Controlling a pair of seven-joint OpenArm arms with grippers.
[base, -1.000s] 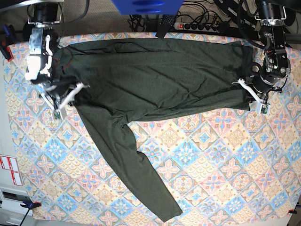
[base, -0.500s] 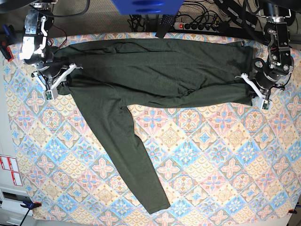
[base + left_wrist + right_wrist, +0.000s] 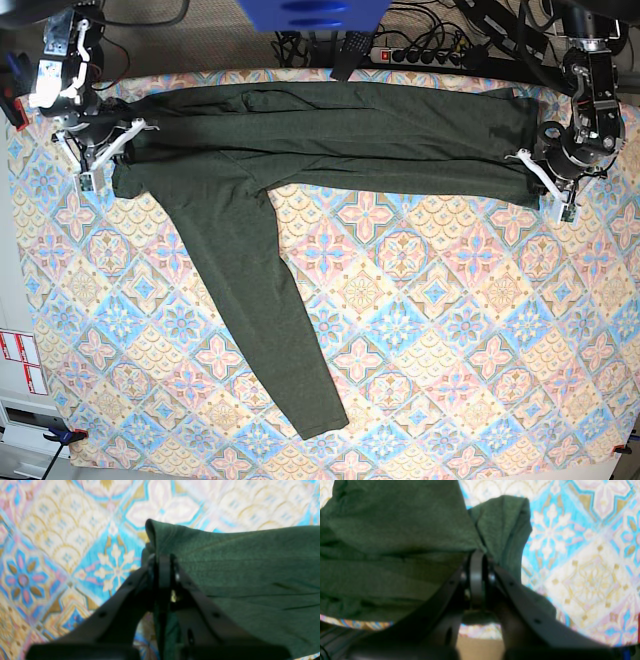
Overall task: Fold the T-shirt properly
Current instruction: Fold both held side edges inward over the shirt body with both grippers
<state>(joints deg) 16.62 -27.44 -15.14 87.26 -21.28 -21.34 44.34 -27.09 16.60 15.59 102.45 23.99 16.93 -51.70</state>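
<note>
The dark olive-green T-shirt (image 3: 340, 140) lies stretched in a narrow band along the far side of the table, and one long sleeve (image 3: 250, 300) trails diagonally toward the near edge. My left gripper (image 3: 535, 190) sits at the band's right end, shut on a fold of the shirt's edge (image 3: 200, 555). In the left wrist view that gripper (image 3: 162, 562) pinches the cloth well above the tablecloth. My right gripper (image 3: 108, 172) is at the band's left end. There the right gripper (image 3: 477, 562) is shut on bunched shirt fabric (image 3: 395, 530).
A patterned tablecloth (image 3: 450, 330) covers the table. A power strip (image 3: 425, 55) with cables and a blue object (image 3: 310, 12) lie beyond the far edge. A red clamp (image 3: 10, 105) sits at the left edge.
Both grippers moved toward the table's far edge holding the shirt's edge, so the body narrowed into a band. The trailing sleeve was dragged up and to the left.
</note>
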